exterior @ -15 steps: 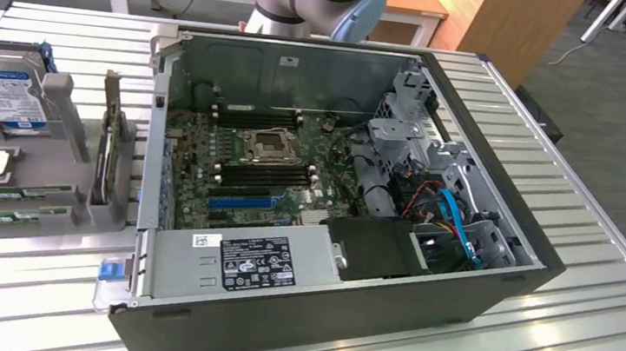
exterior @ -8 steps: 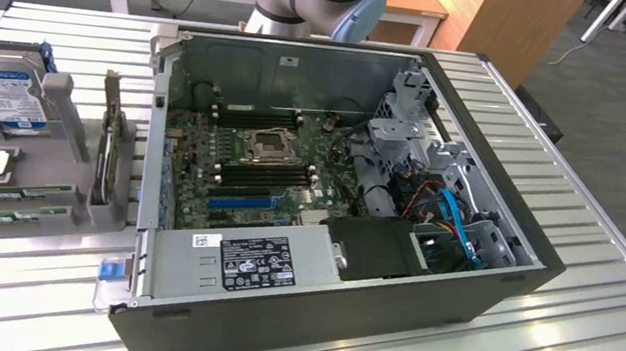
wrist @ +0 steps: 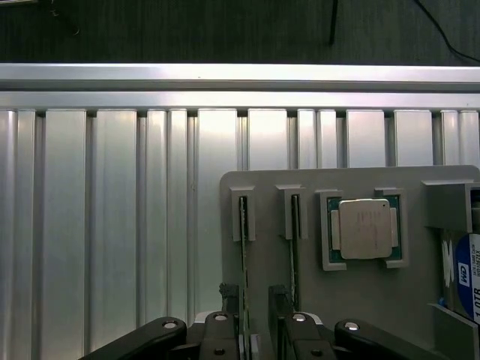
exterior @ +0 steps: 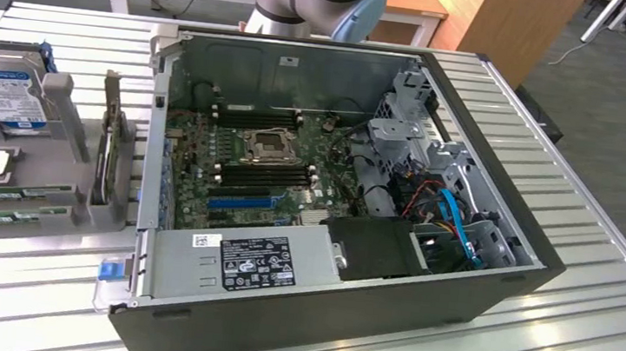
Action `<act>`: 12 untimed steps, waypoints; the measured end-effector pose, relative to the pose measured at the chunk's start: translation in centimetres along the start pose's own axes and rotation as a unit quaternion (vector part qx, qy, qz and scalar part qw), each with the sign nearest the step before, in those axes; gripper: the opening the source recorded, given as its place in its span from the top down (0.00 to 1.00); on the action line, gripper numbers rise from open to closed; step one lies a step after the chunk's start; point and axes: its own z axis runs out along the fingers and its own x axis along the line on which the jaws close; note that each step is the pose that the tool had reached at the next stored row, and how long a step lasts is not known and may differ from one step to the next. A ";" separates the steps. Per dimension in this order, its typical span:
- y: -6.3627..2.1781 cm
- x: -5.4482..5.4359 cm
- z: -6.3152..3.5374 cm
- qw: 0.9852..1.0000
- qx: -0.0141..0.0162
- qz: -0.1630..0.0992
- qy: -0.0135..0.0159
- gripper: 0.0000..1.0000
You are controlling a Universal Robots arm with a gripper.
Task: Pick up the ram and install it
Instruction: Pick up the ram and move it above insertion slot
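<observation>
Hand (wrist: 253,292) partly open, gripping nothing. Its two fingers (wrist: 279,300) sit either side of the ram (wrist: 244,247), a thin green stick standing on edge in a slot of the grey holder (wrist: 360,300). Clear gap on one side; contact on the other cannot be told. Second stick (wrist: 295,255) stands parallel, just outside one finger. Square silver chip (wrist: 366,229) lies in its own recess nearby, hard drive (wrist: 469,277) at the holder's edge. Holder rests on the slatted metal worktop (wrist: 112,225). Open computer case (exterior: 333,317) stands on the exterior view's right of the holder, black memory slots (exterior: 267,171) on its board.
</observation>
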 end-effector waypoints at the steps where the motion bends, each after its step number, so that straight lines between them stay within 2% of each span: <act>1: 0.00 0.0 0.00 1.000 0.000 0.000 0.000 0.70; 12: -0.03 0.1 0.56 1.000 0.000 0.000 0.000 0.70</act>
